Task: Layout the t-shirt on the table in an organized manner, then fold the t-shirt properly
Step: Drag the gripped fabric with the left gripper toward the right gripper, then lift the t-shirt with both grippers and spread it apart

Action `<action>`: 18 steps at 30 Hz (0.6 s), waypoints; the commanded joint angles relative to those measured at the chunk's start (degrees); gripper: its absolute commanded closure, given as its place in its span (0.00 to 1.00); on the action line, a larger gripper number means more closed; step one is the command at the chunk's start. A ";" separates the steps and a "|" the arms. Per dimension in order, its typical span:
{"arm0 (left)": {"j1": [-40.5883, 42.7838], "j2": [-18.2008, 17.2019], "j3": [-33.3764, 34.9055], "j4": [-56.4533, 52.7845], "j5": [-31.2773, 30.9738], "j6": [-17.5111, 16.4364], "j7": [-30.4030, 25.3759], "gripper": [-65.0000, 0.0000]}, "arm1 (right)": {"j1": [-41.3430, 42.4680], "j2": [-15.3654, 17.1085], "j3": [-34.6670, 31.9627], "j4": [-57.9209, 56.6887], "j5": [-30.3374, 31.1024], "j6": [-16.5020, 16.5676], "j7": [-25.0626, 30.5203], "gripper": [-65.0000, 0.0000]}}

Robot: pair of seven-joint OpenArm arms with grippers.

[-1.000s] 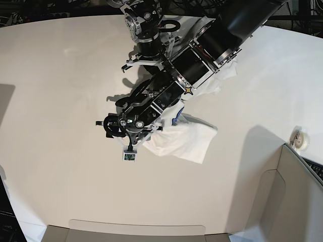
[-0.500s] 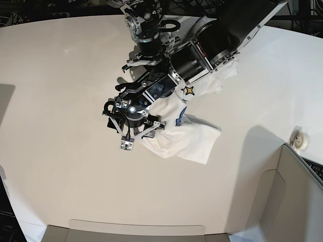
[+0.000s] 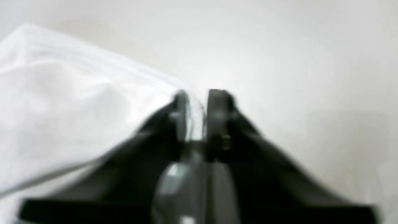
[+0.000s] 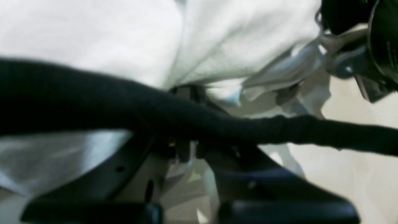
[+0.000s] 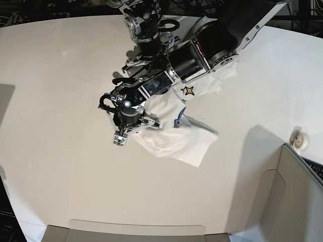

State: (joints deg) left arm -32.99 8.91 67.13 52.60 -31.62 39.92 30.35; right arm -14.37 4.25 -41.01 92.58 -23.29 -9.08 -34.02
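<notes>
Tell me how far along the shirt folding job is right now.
Early stage. Nothing looks done: the t-shirt lies bunched and creased on the table, not spread flat. In hand: the left end effector is closing on an edge of the cloth, and the right end effector is shut amid shirt fabric, though a grip there is unclear. Left: the laying out and every fold.

t-shirt point(image 5: 176, 136) half hidden under arms, right tool point(image 4: 186, 149) behind cable, wrist views blurred
</notes>
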 commanded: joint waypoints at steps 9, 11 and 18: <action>-0.55 0.09 -0.28 6.08 -0.96 0.08 1.96 1.00 | -1.32 2.74 1.50 -0.58 2.76 3.06 -5.06 1.00; -0.72 -0.51 -2.21 9.60 -0.96 0.08 4.07 1.00 | -1.32 2.83 3.61 -0.49 2.76 3.06 -4.97 1.00; -1.34 -3.32 -16.28 23.49 -0.96 0.08 13.30 1.00 | -1.50 4.32 12.49 6.55 2.76 3.06 -5.41 1.00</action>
State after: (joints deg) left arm -33.26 5.02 50.96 74.98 -32.45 39.90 43.62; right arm -15.42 8.58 -28.62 98.76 -21.08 -6.24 -37.43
